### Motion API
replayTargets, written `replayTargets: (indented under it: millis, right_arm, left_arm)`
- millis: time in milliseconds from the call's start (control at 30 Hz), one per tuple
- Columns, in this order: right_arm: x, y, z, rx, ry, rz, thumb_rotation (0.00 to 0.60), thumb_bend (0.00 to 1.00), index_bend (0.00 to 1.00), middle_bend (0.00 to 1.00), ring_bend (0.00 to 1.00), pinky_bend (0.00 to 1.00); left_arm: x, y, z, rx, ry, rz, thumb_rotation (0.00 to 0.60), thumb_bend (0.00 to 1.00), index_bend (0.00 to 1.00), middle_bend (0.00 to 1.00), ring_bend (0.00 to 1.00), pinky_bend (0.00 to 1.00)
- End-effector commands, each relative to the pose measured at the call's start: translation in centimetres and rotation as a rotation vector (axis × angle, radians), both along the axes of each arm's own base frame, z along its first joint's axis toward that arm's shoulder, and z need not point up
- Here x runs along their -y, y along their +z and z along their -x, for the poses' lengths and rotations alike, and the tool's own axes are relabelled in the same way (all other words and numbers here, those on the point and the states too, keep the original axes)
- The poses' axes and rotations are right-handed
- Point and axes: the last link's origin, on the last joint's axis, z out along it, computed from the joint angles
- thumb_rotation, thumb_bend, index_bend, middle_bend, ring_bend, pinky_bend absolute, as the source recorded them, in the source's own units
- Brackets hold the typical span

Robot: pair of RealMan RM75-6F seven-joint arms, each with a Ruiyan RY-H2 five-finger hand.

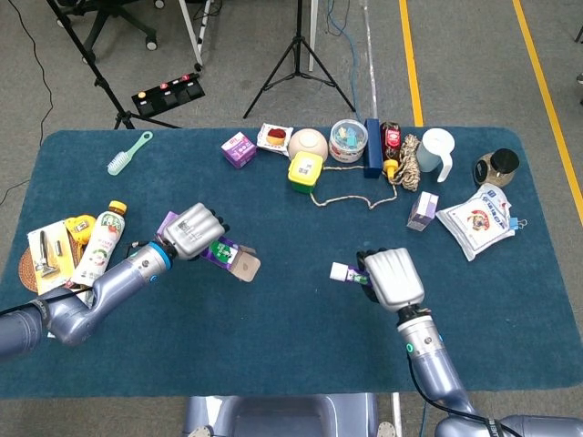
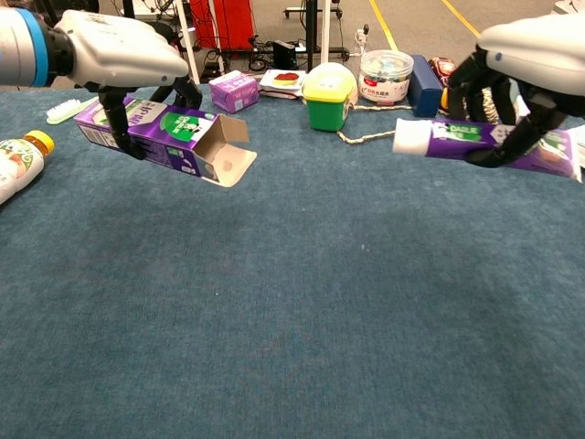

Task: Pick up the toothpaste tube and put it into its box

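We start with the blue table (image 1: 301, 364), which carries everything, its clutter ranged along the far edge at twelve o'clock: a yellow-lidded green container (image 2: 328, 94), a clear tub of small items (image 2: 385, 74), a coil of rope (image 2: 475, 96) and a small purple carton (image 2: 234, 91). At nine o'clock a drink bottle (image 1: 102, 244) lies on its side.

Next in size is the toothpaste box (image 2: 164, 137), purple with a green patch. Our left hand (image 2: 114, 50) grips it from above, clear of the cloth, fingers wrapped round its sides. It lies roughly level, its open end with the flap folded out facing three o'clock, toward the other hand.

Smaller is the toothpaste tube (image 2: 480, 146), also off the table, clamped in our right hand (image 2: 535, 55) at about two o'clock in the chest view. Its white cap leads, aimed at nine o'clock, toward the box mouth. The two are well apart, with bare cloth between them.

We judge both pickups done and the insertion step in hand. The next move calls for bringing cap and mouth together on one line; the tube sits slightly tilted against the box axis, so we expect to level it first, and the loose flap could catch the cap
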Motion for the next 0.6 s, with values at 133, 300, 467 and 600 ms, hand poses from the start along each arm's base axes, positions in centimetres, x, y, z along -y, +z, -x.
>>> replayTargets:
  millis: [133, 300, 467, 600]
  right_arm:
    - [0.2, -0.5, -3.6, 0.000, 0.038, -0.010, 0.600, 0.55, 0.56, 0.61, 0.60, 0.65]
    - [0.7, -1.3, -5.9, -0.011, 0.062, -0.013, 0.600, 0.55, 0.56, 0.61, 0.60, 0.65]
    - [1.1, -1.9, -6.8, -0.024, 0.055, -0.006, 0.600, 0.56, 0.56, 0.61, 0.60, 0.65]
    - [1.3, -2.3, -7.0, -0.034, 0.046, -0.007, 0.600, 0.56, 0.56, 0.61, 0.60, 0.65]
  left_arm:
    - [0.2, -1.1, -2.5, 0.009, 0.010, 0.003, 0.600, 0.12, 0.54, 0.52, 0.47, 0.68]
    - [-0.1, -2.2, -3.7, 0.066, 0.049, -0.002, 0.600, 0.12, 0.54, 0.52, 0.47, 0.68]
    - [-0.5, -3.1, -4.7, 0.082, 0.063, -0.011, 0.600, 0.12, 0.54, 0.52, 0.47, 0.68]
    - [-0.9, -3.4, -5.6, 0.059, 0.035, -0.026, 0.600, 0.12, 0.54, 0.52, 0.47, 0.68]
